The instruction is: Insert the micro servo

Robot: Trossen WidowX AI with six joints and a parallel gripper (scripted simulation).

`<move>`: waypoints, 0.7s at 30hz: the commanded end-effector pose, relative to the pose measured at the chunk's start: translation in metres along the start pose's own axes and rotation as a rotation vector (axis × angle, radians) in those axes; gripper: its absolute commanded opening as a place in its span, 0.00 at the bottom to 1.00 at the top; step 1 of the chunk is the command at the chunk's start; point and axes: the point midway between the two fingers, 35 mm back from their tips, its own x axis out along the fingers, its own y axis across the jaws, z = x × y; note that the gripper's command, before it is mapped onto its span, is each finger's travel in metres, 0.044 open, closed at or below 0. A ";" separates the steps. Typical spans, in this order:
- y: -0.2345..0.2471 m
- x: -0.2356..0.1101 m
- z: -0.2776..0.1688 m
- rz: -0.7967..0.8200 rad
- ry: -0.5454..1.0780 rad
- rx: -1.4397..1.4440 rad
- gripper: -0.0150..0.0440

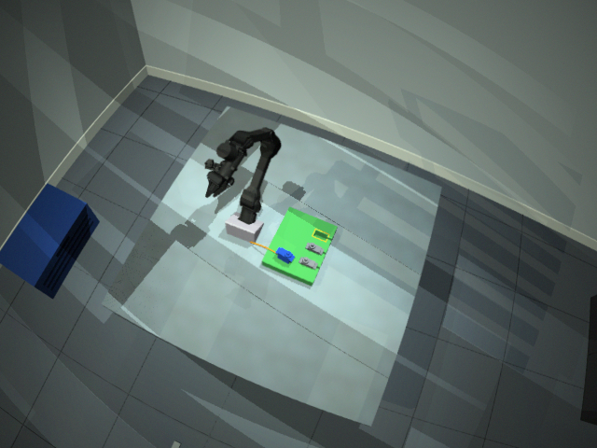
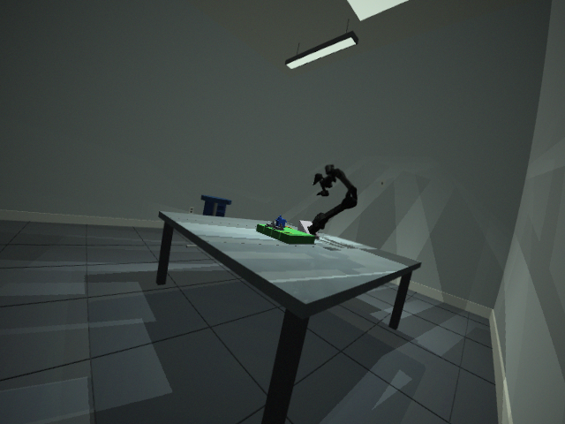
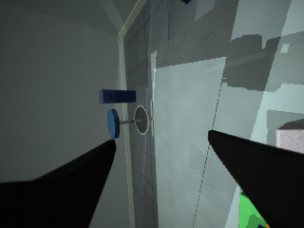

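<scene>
Top view: gripper (image 1: 215, 191) spread wide, empty, well apart from blue servo (image 1: 285, 255) on deck (image 1: 295, 274); risk: descent snags orange cable (image 1: 262, 246), or crooked grab tilts servo

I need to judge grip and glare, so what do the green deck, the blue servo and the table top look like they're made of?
Green deck: flat, matte, evenly coloured slab, probably plastic or painted board. Blue micro servo: solid blue block, likely moulded plastic; too small to see finish. Table top: pale, glossy surface showing streaked light patches, perhaps glass or polished metal.
</scene>
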 end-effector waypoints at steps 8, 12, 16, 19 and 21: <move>0.006 0.018 -0.043 -0.047 0.110 -0.332 1.00; 0.007 0.023 -0.061 -0.059 0.155 -0.461 1.00; 0.008 0.027 -0.077 -0.068 0.193 -0.577 1.00; 0.007 0.030 -0.089 -0.074 0.228 -0.672 1.00; 0.006 0.032 -0.098 -0.078 0.252 -0.735 1.00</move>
